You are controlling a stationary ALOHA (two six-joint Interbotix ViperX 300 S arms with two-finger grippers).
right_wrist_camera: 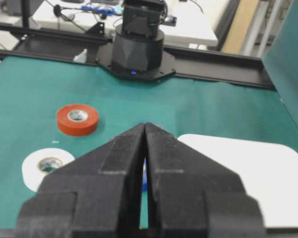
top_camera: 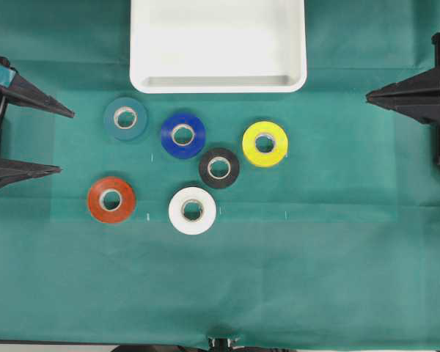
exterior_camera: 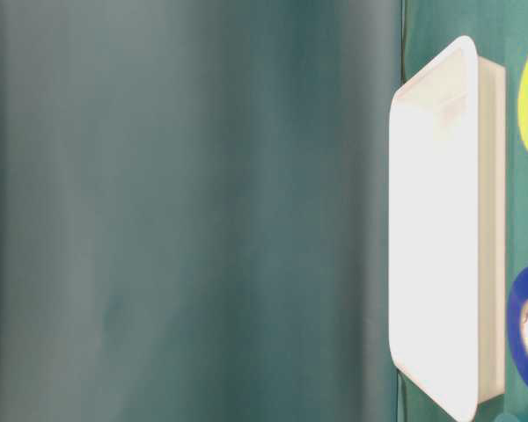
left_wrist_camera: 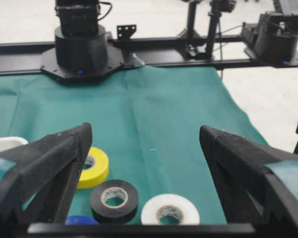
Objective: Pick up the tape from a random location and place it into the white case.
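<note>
The white tape (top_camera: pixel 192 210) lies flat on the green cloth near the middle front; it also shows as a white ring (left_wrist_camera: pixel 170 210) low in the left wrist view and at the left edge (right_wrist_camera: pixel 45 166) of the right wrist view. The white case (top_camera: pixel 218 45) sits at the back centre, its pale rim (exterior_camera: pixel 440 220) showing on the right of the table-level view. My left gripper (top_camera: pixel 67 141) hovers at the left edge, open wide, nothing between its fingers (left_wrist_camera: pixel 59 158). My right gripper (top_camera: pixel 368 95) rests at the right edge, shut with its tips together (right_wrist_camera: pixel 145 125), holding nothing.
Other rolls lie around the white one: black (top_camera: pixel 219 167), yellow (top_camera: pixel 265 143), blue (top_camera: pixel 182 135), teal (top_camera: pixel 125 117) and red-orange (top_camera: pixel 111 199). The black roll almost touches the white tape's far side. Arm bases (left_wrist_camera: pixel 79 44) stand at the table ends.
</note>
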